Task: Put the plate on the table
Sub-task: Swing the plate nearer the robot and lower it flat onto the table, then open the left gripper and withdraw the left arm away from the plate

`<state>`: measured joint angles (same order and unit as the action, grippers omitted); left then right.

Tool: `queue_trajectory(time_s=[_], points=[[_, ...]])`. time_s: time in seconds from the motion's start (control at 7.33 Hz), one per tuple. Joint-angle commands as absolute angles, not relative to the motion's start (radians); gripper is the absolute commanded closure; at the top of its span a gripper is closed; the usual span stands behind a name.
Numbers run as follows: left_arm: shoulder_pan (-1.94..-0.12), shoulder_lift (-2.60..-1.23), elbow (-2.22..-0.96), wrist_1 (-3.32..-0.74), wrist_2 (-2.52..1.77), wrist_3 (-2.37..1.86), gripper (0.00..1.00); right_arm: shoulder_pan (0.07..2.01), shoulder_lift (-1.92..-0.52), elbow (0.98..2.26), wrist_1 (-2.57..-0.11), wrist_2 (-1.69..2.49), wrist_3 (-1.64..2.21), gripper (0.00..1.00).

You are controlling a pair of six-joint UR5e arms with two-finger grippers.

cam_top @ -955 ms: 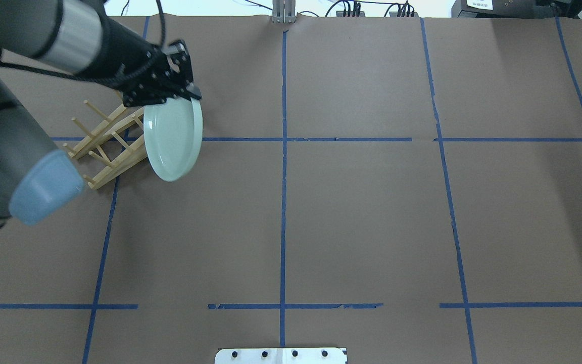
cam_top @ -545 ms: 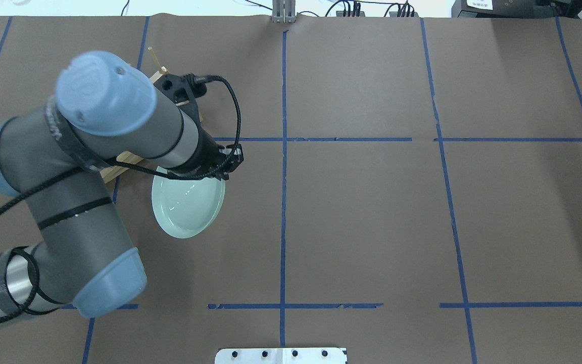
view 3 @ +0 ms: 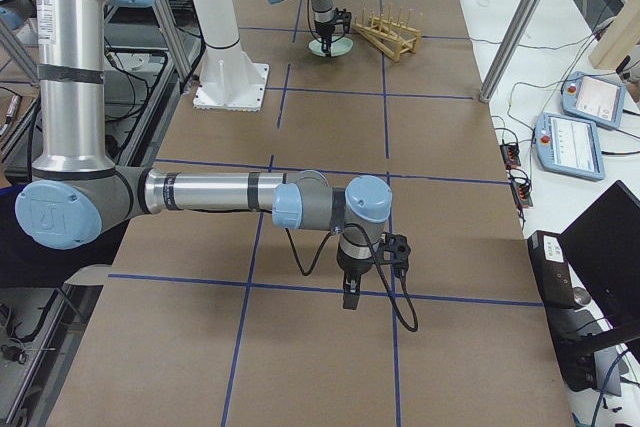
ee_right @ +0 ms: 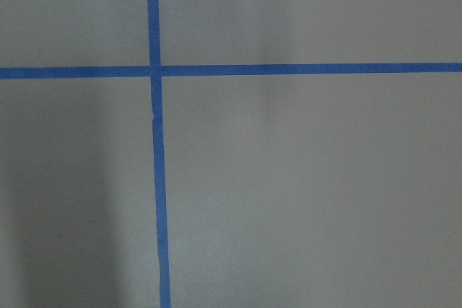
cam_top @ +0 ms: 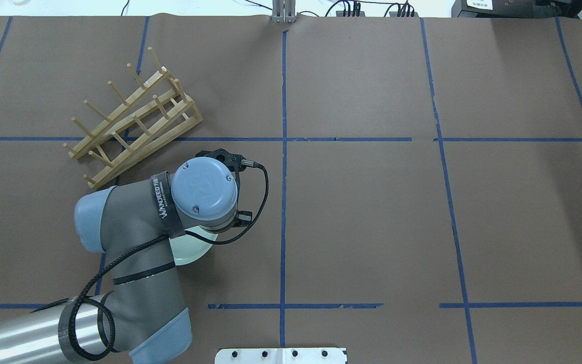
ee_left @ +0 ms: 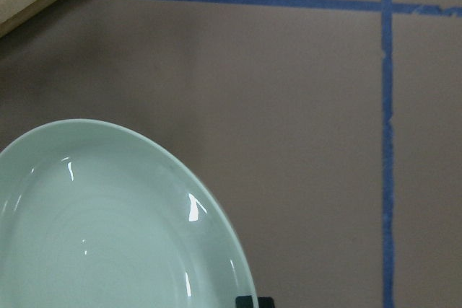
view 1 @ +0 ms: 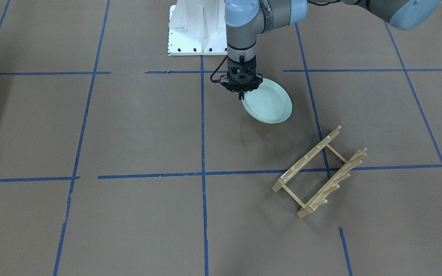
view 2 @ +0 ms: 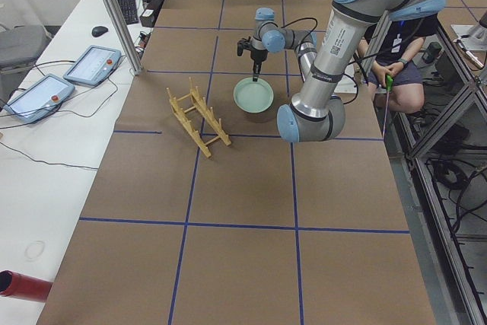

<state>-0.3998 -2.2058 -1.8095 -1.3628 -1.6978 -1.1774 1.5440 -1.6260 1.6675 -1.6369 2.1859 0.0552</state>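
The left gripper (view 1: 242,96), at top centre of the front-facing view, points straight down. Its fingers are pressed onto the rim of the plate (view 1: 270,102) at the plate's left edge in that view. The plate faces up, nearly level, low over the table (view 1: 129,122), just right of the central vertical tape line. Contact between plate and table cannot be determined. The wooden rack (view 1: 320,172) stands at lower right, well apart from the plate. The right gripper (view 3: 348,297) hangs over the table at lower centre of the right-side view. Whether its fingers are spread or together cannot be told.
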Motion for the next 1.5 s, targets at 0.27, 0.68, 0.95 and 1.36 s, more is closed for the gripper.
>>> queue_trajectory(time_s=[0.27,0.68,0.95,1.36], points=[[-0.394,-2.201,-1.802,-1.344,-1.680,-1.126,0.00,1.543,-1.626,1.667,-1.638,2.186,0.055,0.00],[-0.611,-2.204,-1.991,-1.338,-1.797,-1.022,0.00,1.543,-1.626,1.667,-1.637,2.186,0.055,0.00],[-0.896,-2.198,-2.019,-1.336,-1.984,-0.746,0.00,1.543,-1.626,1.667,-1.637,2.186,0.055,0.00],[-1.206,-2.065,-1.978,-1.344,-2.230,-0.221,0.00,1.543,-1.626,1.667,-1.637,2.186,0.055,0.00]])
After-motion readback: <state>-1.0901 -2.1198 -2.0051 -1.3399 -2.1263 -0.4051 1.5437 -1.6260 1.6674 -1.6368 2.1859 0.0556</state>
